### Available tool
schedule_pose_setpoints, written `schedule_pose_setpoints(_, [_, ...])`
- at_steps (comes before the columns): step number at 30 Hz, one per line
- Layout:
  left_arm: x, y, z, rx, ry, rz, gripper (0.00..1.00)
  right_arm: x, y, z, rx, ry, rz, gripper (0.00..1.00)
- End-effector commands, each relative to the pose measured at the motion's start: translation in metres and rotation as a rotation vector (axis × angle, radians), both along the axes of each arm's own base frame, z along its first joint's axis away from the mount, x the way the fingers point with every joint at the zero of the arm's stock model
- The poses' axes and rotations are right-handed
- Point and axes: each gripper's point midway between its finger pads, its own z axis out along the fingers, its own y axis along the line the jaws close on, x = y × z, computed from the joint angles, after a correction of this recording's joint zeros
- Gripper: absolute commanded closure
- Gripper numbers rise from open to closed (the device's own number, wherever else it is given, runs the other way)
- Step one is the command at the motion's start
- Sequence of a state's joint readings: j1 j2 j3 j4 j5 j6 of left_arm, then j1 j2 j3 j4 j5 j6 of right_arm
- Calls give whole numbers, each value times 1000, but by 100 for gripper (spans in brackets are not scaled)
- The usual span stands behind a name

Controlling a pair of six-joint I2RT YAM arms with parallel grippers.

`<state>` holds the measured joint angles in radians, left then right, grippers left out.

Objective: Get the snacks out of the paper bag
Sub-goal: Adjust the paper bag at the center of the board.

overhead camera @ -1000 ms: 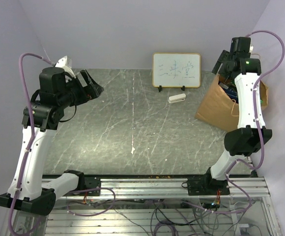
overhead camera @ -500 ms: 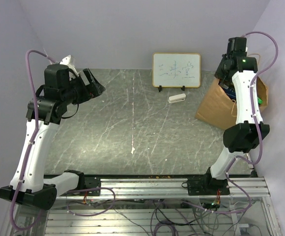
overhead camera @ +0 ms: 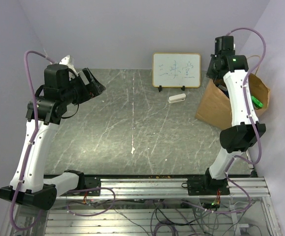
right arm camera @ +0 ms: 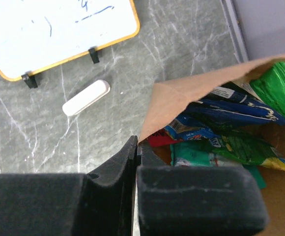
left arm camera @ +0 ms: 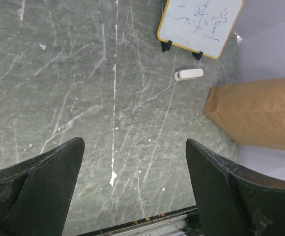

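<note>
The brown paper bag (overhead camera: pixel 215 107) stands at the table's right edge, mouth upward. My right gripper (right arm camera: pixel 137 147) is shut on the paper bag's (right arm camera: pixel 191 93) near rim, the paper edge pinched between its fingers. Inside lie the snacks: a dark blue packet (right arm camera: pixel 233 110), a green packet (right arm camera: pixel 280 86) and a teal one (right arm camera: pixel 196 153). From above, my right gripper (overhead camera: pixel 216 81) sits at the bag's left upper rim, and a green packet (overhead camera: pixel 257 102) shows in the mouth. My left gripper (overhead camera: pixel 96 88) hangs open over the table's far left, nothing between its fingers (left arm camera: pixel 59 167).
A small framed whiteboard (overhead camera: pixel 176 70) stands at the back of the marble table (overhead camera: pixel 132 128), with a white eraser (overhead camera: pixel 177 98) lying in front of it. The aluminium rail (overhead camera: pixel 147 187) runs along the near edge. Walls close in on the left and right.
My right gripper has moved left to the bag's rim and shut on it. The left arm shifted slightly early on, then held still.
</note>
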<state>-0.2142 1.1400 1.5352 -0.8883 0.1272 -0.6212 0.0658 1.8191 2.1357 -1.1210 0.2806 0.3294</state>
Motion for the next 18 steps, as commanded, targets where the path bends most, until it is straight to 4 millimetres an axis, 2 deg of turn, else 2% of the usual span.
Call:
schedule_pose_setpoints(1, [-4, -10, 6, -46, -12, -36, 5, -7, 25, 11, -25, -12, 51, 100])
schedule_pose_setpoints(11, [-7, -20, 0, -98, 7, -64, 5, -45, 122, 0, -5, 43, 253, 100])
schedule_pose_setpoints(18, [-14, -18, -1, -112, 16, -50, 5, -90, 214, 0, 74, 84, 496, 100])
